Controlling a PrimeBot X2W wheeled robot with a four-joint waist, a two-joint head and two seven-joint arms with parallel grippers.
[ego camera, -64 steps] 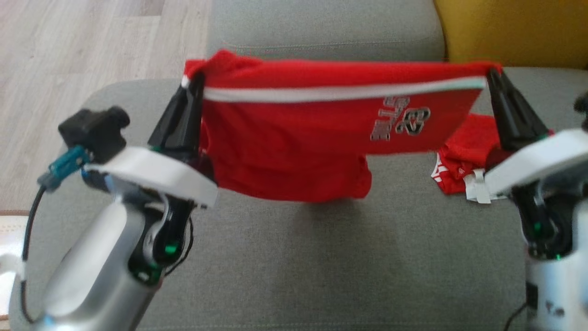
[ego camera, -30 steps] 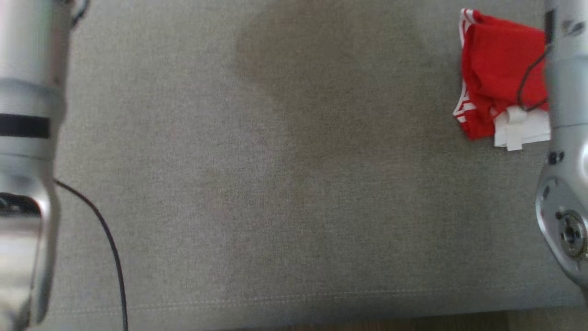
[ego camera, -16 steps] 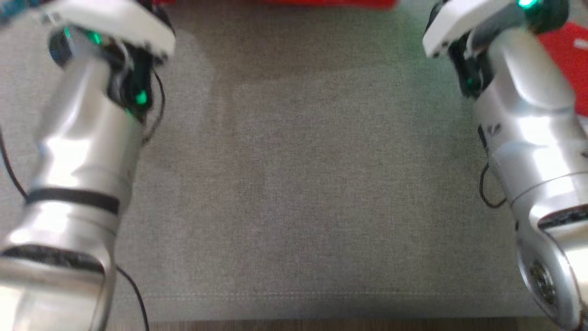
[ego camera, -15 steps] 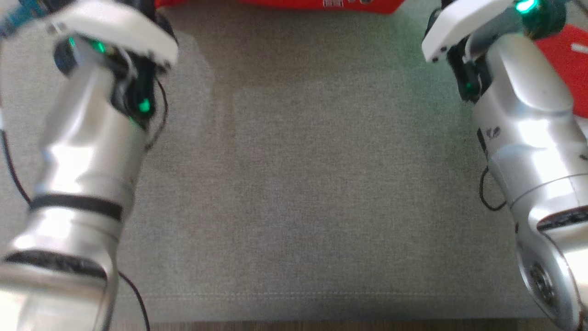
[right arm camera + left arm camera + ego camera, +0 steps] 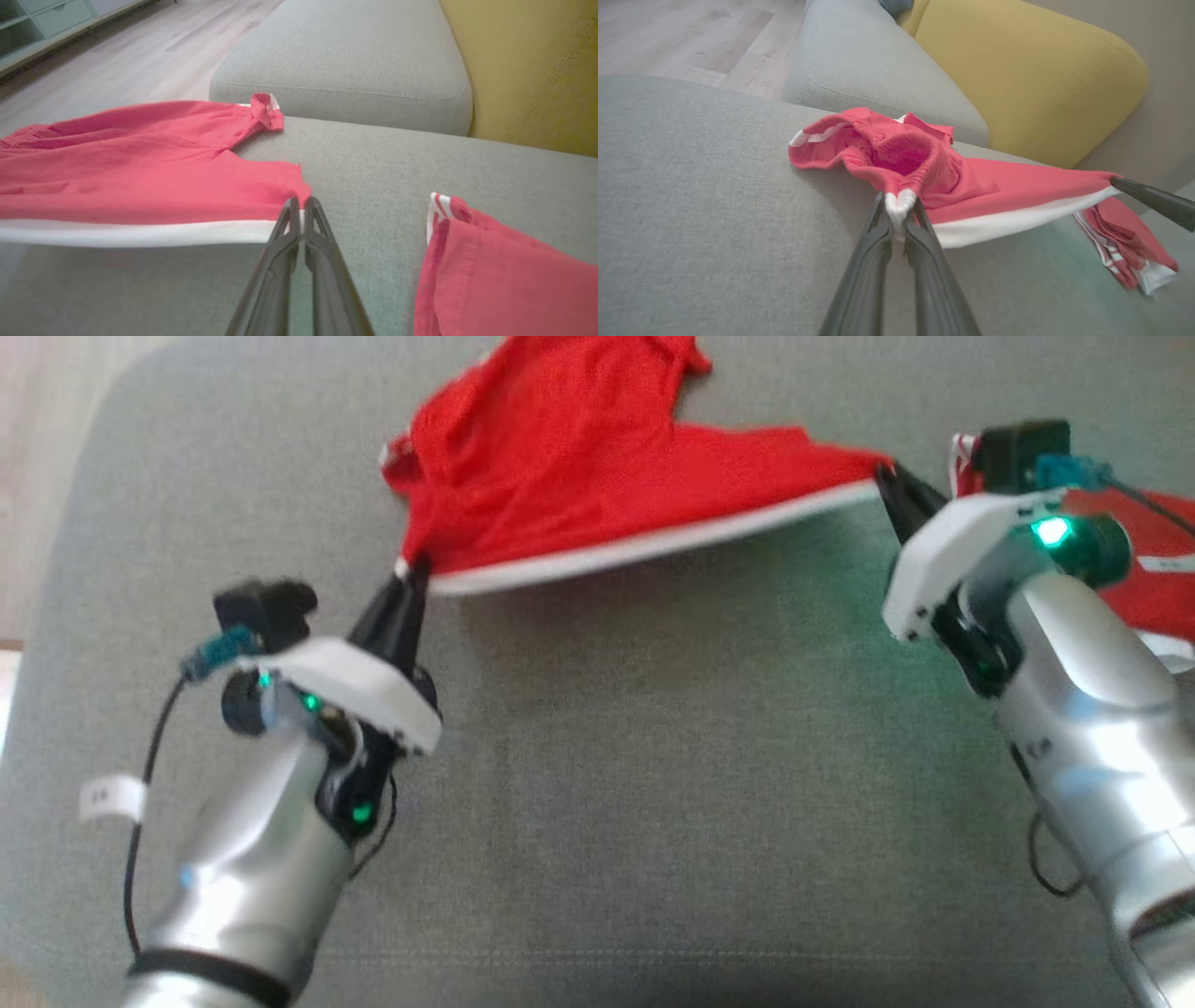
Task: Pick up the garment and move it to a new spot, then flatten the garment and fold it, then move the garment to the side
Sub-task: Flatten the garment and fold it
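On the cushion (image 5: pixel 607 756), the garment (image 5: pixel 560 457) now drapes, left hand (image 5: pixel 414 569) and right hand (image 5: pixel 887 481) still pinching it.

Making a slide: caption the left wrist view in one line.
Left gripper and right gripper stretch the red shorts by their white stripe across a grey sofa cushion.

A living room in a home.
A grey upholstered sofa (image 5: pixel 714 186) with a yellow back cushion (image 5: pixel 1031 79) at the upper right of the left wrist view, a red garment (image 5: pixel 560 476) on its seat; pale wood-plank floor (image 5: pixel 140 56) and a low drawer cabinet (image 5: pixel 56 16) at the upper left of the right wrist view.
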